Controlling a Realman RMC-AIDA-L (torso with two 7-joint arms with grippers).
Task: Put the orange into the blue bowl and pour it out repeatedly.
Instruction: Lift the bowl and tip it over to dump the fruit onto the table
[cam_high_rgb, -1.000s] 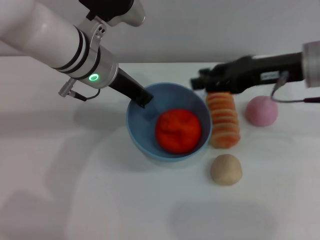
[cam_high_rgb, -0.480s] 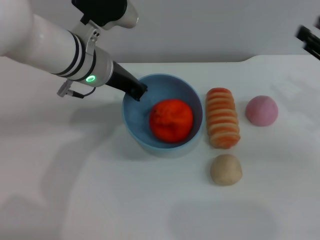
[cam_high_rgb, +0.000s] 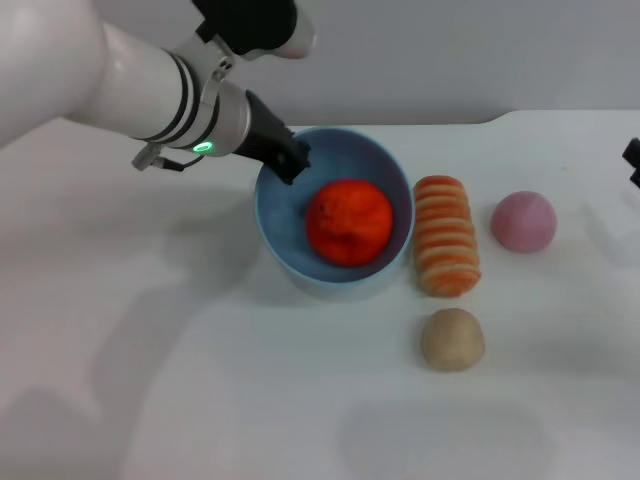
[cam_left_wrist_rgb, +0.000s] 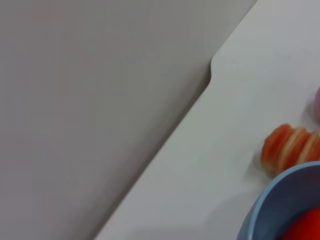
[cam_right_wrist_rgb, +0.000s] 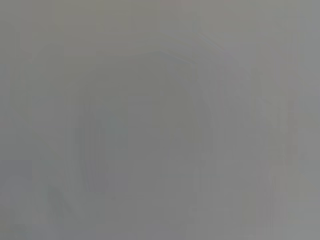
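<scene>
- Compared with the earlier view, the blue bowl is sitting higher and tipping toward the bench's far edge, and the right gripper is nearly gone past the right edge.
- The left gripper is pinching the bowl's rim.
- The orange is lying inside, looking soft, light and free to roll.
- The gripper's inner finger is hidden, and the right wrist view is showing nothing.

Head cam sits up high, looking forward and down over the whole desk. Left wrist cam is way closer, low and skimming across the desk toward the back wall; it shares the blue bowl rim beside the left claw and the striped roll. Right wrist cam shows only blank grey.
</scene>
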